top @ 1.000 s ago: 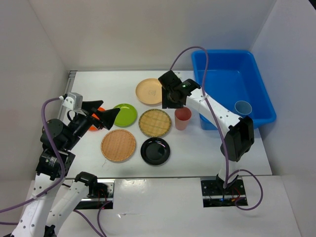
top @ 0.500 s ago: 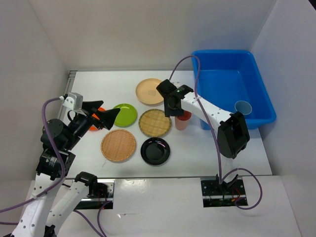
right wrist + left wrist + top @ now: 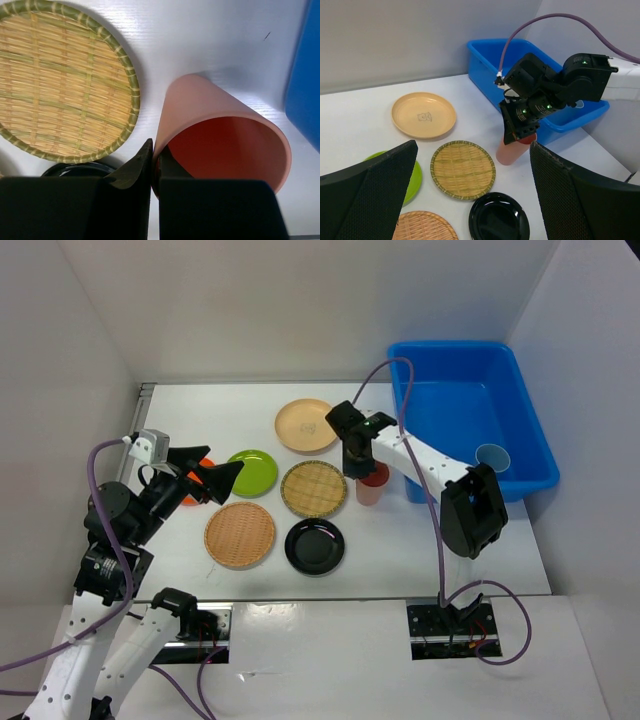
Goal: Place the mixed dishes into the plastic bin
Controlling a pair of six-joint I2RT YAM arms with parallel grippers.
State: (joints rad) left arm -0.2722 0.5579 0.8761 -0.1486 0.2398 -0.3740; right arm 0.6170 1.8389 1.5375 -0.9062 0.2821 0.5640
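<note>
Left of the plastic bin (image 3: 465,405), nearest the bases, lie one black plate (image 3: 314,546) and five other plates (image 3: 240,534), two of them woven. The left gripper (image 3: 212,470) hangs there, spread wide. Just beside the bin, the right gripper (image 3: 154,160) pinches the one pink cup (image 3: 210,115) by its rim wall; it looks light, stiff and probably slippery. One blue cup (image 3: 491,457) sits inside the bin.

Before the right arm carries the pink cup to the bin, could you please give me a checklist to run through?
1. Grip: the right end effector pinches the pink cup wall, one finger inside, one outside: ok.
2. Cup upright: ok.
3. Cup raised above the blue bin rim: not ok, it stands on the table.
4. Room in the bin: only a blue cup inside: ok.
5. Left end effector out of the path, open and empty: ok.
</note>
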